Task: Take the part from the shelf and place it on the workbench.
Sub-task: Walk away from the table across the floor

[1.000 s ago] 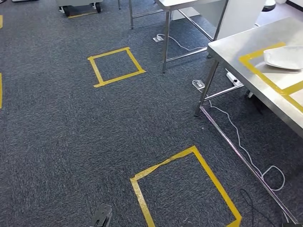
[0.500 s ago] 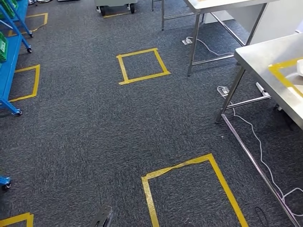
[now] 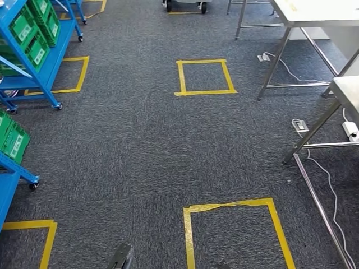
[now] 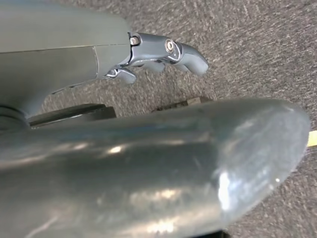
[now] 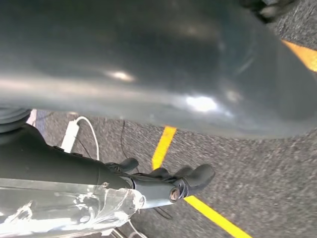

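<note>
Grey carpet (image 3: 127,145) with yellow tape squares (image 3: 205,77). Head view: blue shelf (image 3: 40,67) with green bins (image 3: 31,31) at the carpet's far left, steel bench (image 3: 313,11) far right; can't pick out the part. Left wrist view: left hand (image 4: 157,52) empty, fingers slack and apart. Right wrist view: right hand (image 5: 168,183) empty, fingers loosely extended above tape.

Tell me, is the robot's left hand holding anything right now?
No, it is empty. In the left wrist view the left hand hangs over grey carpet, silver-grey fingers loosely extended with nothing between them.
</note>
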